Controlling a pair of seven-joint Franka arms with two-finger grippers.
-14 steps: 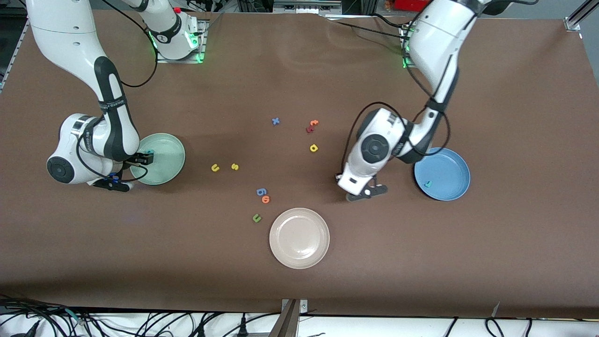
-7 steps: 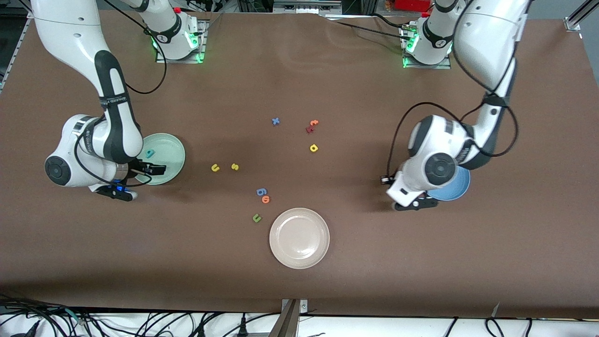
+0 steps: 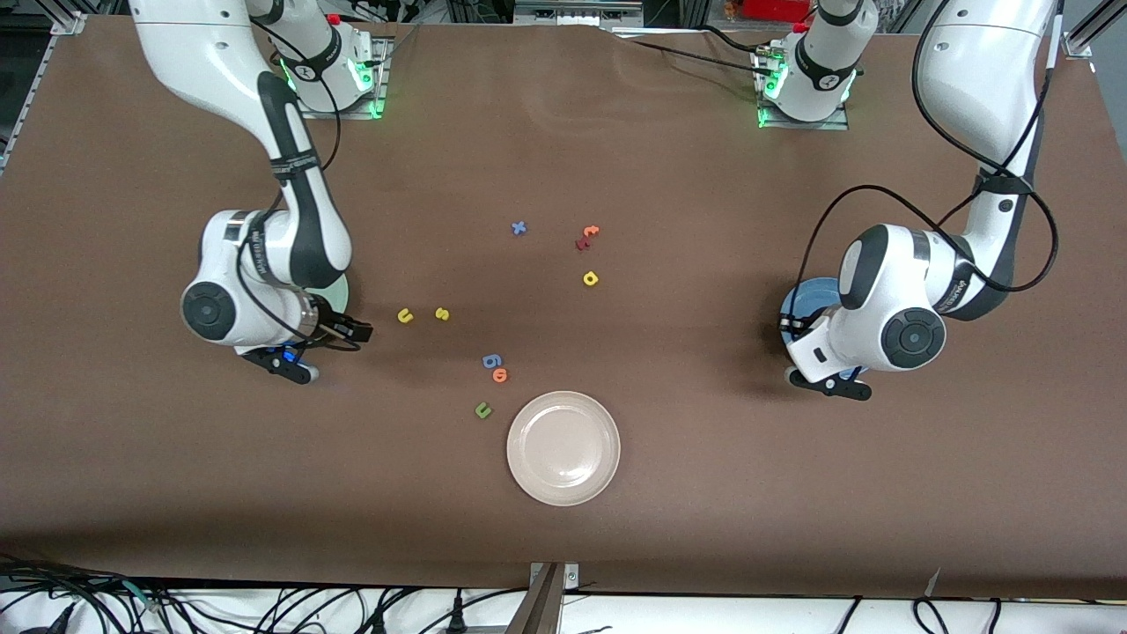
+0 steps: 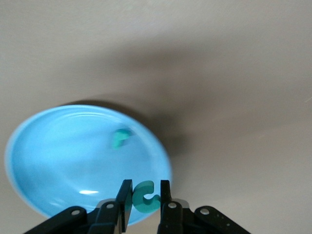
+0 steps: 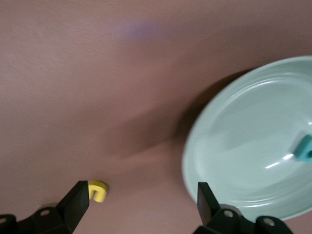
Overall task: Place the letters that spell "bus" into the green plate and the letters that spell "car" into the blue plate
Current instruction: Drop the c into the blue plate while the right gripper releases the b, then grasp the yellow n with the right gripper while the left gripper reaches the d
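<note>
My left gripper is shut on the teal c and hangs over the rim of the blue plate, where a teal r lies. In the front view this gripper hides most of the blue plate. My right gripper is open over bare table between the green plate, which holds the teal b, and the yellow u. From the front, the right gripper covers most of the green plate. The yellow u, yellow s and yellow a lie on the table.
A beige-white plate sits nearest the front camera. Beside it lie a dark green u, an orange o and a blue g-like letter. Farther off are a blue x and orange and dark red letters.
The right gripper opened, left the teal b in the green plate and moved toward the yellow u. The left arm carried the teal c from mid-table to over the blue plate.
</note>
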